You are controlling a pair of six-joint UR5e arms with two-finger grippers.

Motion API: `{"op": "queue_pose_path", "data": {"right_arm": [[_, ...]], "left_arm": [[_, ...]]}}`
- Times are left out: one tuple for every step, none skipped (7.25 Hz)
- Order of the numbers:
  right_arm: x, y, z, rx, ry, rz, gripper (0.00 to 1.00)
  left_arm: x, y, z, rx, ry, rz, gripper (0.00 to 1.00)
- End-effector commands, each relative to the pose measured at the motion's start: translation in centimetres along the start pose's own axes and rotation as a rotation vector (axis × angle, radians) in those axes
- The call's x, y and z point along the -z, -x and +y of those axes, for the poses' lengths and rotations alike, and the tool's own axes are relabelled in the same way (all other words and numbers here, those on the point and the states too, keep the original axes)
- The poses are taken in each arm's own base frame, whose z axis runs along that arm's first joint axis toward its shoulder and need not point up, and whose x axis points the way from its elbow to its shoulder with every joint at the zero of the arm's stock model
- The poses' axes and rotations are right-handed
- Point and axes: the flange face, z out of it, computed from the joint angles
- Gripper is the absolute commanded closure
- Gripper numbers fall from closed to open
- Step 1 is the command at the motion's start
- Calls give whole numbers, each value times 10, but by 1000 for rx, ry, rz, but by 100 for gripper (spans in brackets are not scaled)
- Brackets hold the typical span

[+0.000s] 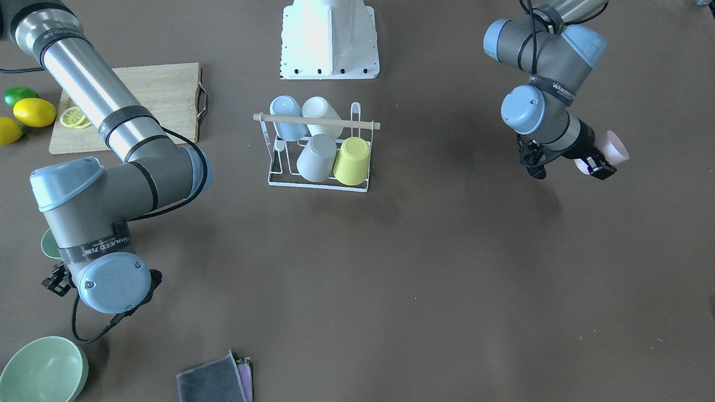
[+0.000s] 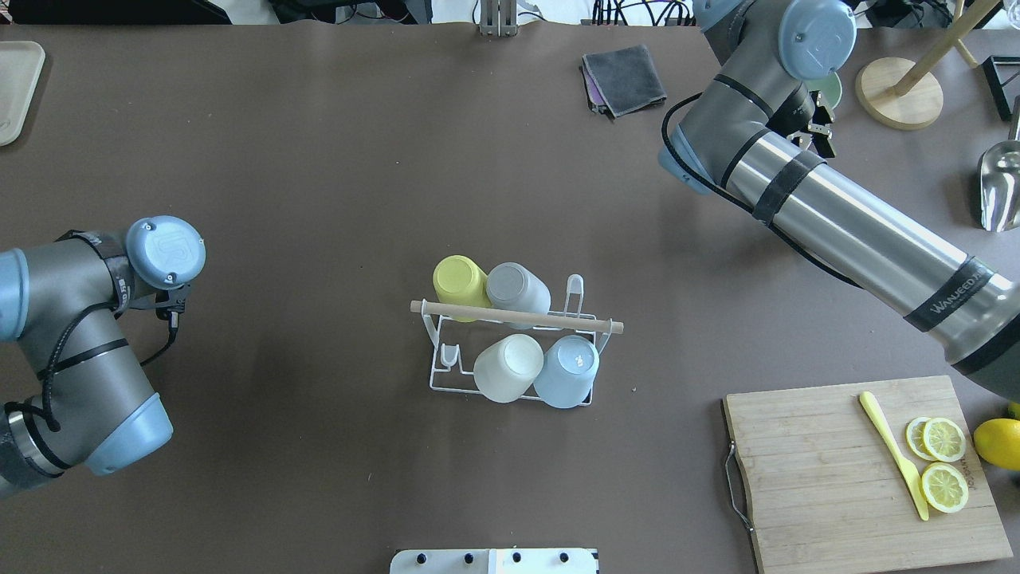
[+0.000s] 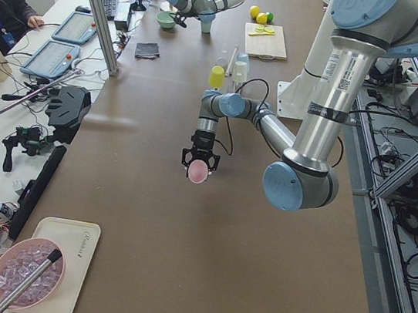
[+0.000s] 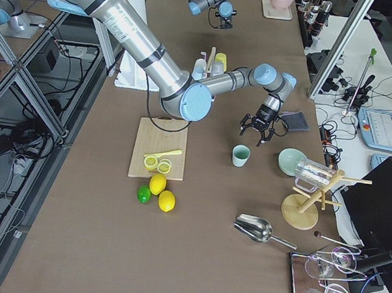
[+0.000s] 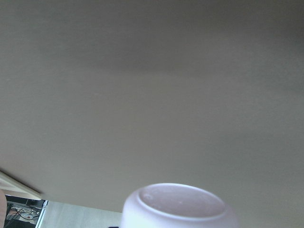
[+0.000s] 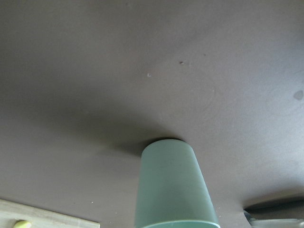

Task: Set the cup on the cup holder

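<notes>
The cup holder (image 1: 315,121), a white wire rack with a wooden rod, stands mid-table with several cups upside down on its prongs; it also shows in the overhead view (image 2: 518,317). My left gripper (image 1: 600,160) is shut on a pink cup (image 1: 616,146) and holds it above the table, well off to the rack's side. That cup's bottom fills the lower edge of the left wrist view (image 5: 180,206). My right gripper (image 2: 821,127) is open, just above and beside a green cup (image 4: 241,155) that stands upright on the table (image 6: 173,190).
A cutting board (image 2: 829,470) with lemon slices and a yellow knife lies near the right arm, with lemons (image 1: 33,111) beside it. A green bowl (image 1: 42,371), a grey cloth (image 2: 624,76), a wooden stand (image 2: 899,92) and a metal scoop (image 2: 1000,187) sit around the green cup.
</notes>
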Motion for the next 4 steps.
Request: {"op": "queue_pose_path", "data": {"right_arm": [[-9,8,-10,12,80,20,1],[-11,14,-20,25,108,37,1],[-12,18,-23,38,132,77,1],[-15,24,-28,65,148,96,1]], "left_arm": [[57,45,16,86,-95,-44,47],[88,58,18,116,-144,-71,47],[121,74,28,151,-197,-102,47],[137,82,42,177,-223,-133,47]]}}
